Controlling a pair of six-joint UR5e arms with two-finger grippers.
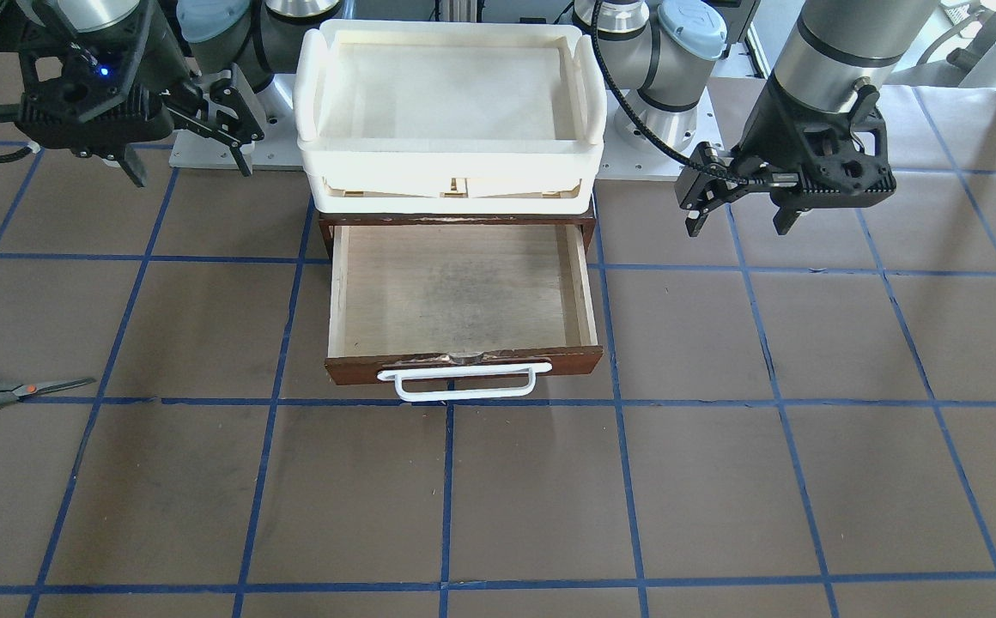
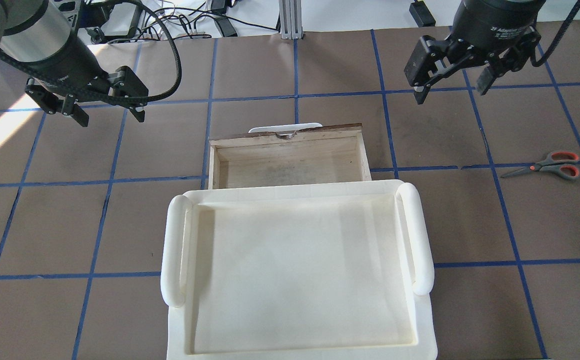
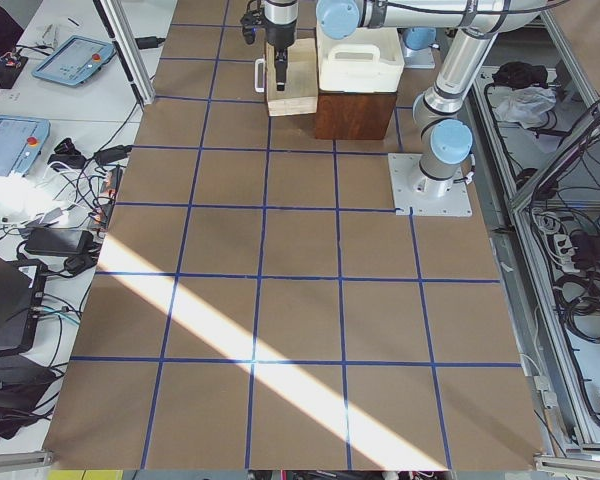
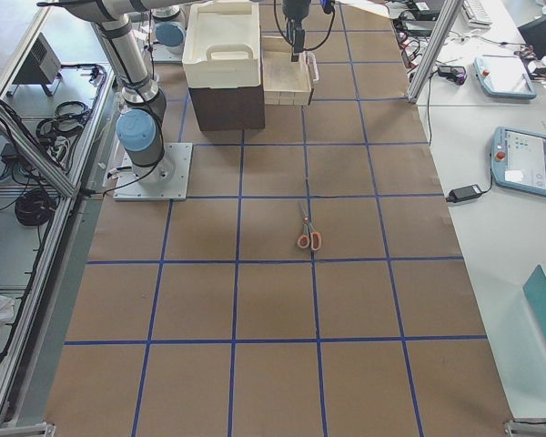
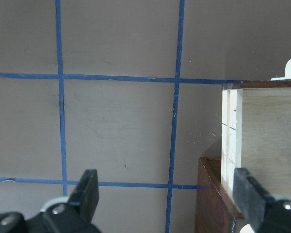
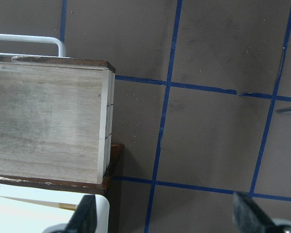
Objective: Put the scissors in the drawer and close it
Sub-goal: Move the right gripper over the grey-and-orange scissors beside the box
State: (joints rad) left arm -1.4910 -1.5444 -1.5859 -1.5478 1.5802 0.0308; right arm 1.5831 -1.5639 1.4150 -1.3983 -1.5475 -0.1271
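White lettering on the black collar above the right tool (image 2: 451, 94), up and to the right of the drawer (image 2: 285, 140), begins "2F Adaptive", rest too small to read, fainter white lettering on the collar of the left tool (image 2: 111, 119), illegible.

The drawer (image 1: 462, 296) stands pulled out of the cabinet (image 4: 226, 109) at mid-table, on the side away from the robot. The tray (image 1: 451, 159) sits on top of the cabinet. The scissors (image 2: 534, 168) lie on the table (image 1: 721, 481), well apart from the drawer, to the robot's right. The left gripper (image 2: 111, 117) and right gripper (image 2: 450, 94) hang either side of the drawer.
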